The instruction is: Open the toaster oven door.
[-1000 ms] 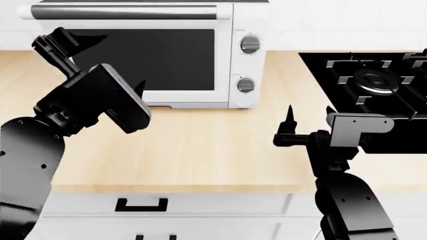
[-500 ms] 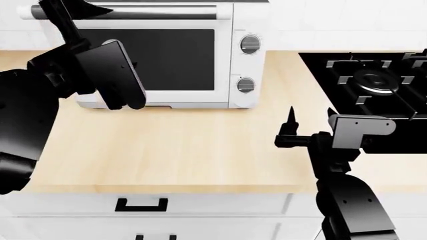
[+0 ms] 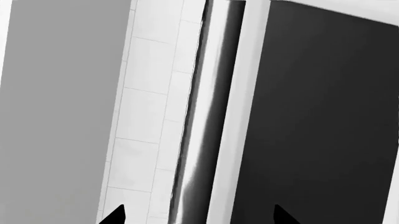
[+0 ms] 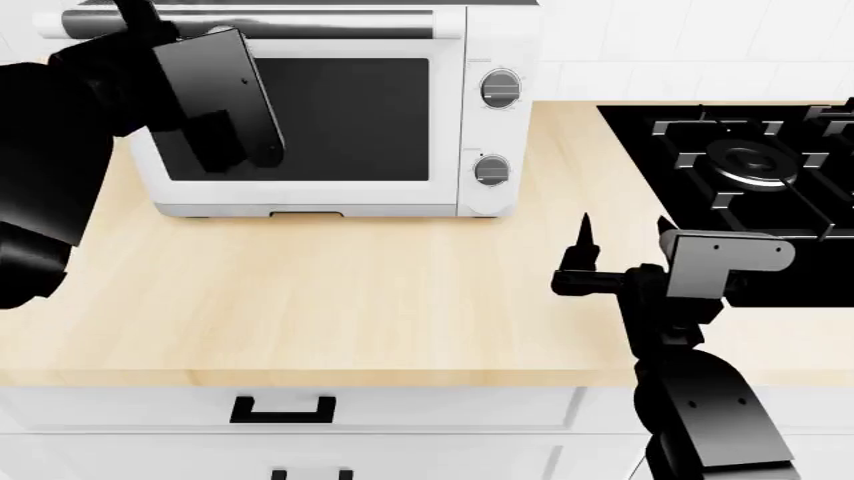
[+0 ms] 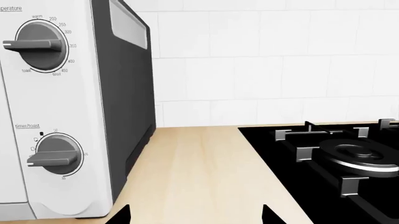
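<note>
The toaster oven (image 4: 314,110) stands on the wooden desk (image 4: 374,290) in the upper left of the head view, close to the tiled wall. Its toaster oven door (image 4: 340,120) is closed, flat against the white body, and the dark glass fills most of it. The grey bar handle (image 4: 320,22) runs along the top edge of the door. Two round silver knobs (image 4: 499,88) sit one above the other on the panel at the right side of the door.

The left gripper (image 3: 198,215) is high in the upper left of the head view, in front of the left end of the handle, and the arm covers that part of the door. In the left wrist view its two dark fingers (image 3: 115,215) are spread, and the shiny handle lies between their tips. I cannot tell if they touch it.

The right gripper (image 4: 622,232) hangs over the desk in the lower right of the head view, well apart from the oven, just beside the black gas hob (image 4: 747,160). Its fingers (image 4: 583,235) are spread and hold nothing.

White drawer fronts with a black handle (image 4: 282,408) are below the desk edge.
</note>
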Controlling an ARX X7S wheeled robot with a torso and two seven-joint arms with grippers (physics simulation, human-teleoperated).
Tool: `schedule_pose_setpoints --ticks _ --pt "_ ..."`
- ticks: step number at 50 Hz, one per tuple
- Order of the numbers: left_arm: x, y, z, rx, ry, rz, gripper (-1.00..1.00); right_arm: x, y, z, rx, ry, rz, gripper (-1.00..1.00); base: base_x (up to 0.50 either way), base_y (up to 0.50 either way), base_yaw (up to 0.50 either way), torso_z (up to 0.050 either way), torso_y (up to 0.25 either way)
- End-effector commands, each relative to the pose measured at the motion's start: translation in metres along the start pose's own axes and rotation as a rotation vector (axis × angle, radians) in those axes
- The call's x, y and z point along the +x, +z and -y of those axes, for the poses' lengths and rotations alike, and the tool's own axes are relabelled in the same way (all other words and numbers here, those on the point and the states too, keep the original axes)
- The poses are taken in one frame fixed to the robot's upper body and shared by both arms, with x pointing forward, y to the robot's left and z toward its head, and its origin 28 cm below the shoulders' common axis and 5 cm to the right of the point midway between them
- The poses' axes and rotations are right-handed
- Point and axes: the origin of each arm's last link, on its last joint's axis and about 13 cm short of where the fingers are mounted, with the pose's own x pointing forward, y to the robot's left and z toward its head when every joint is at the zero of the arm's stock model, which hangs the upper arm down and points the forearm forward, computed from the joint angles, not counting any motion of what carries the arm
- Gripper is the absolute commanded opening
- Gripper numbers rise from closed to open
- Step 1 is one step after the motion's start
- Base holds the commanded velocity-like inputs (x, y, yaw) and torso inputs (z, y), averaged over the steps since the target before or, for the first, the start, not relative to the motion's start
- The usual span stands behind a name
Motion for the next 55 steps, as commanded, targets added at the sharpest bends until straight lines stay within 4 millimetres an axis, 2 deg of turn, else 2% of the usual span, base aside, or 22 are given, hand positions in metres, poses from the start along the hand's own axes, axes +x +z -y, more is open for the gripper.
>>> schedule_pose_setpoints --ticks 1,23,46,47,55 --pt "0.01 -0.001 -0.01 0.015 -0.005 0.004 1.0 0.0 0.001 0.001 0.001 -0.002 0.003 1.0 0.0 0.0 0.0 0.0 0.0" --pt "0.032 -0.002 -0.012 0.012 -0.011 0.012 1.0 0.0 0.002 0.004 0.006 -0.014 0.009 1.0 0.0 0.0 0.0 0.0 0.0" --pt "0.039 -0.001 -0.01 0.024 -0.019 0.021 1.0 0.0 0.001 0.006 0.006 -0.022 0.009 1.0 0.0 0.0 0.0 0.0 0.0" --pt "0.039 -0.001 -0.01 0.024 -0.018 0.021 -1.0 0.0 0.002 0.006 0.006 -0.022 0.009 1.0 0.0 0.0 0.0 0.0 0.0" --pt "0.039 0.0 -0.01 0.032 -0.018 0.029 -1.0 0.0 0.001 0.006 0.006 -0.022 0.008 1.0 0.0 0.0 0.0 0.0 0.0"
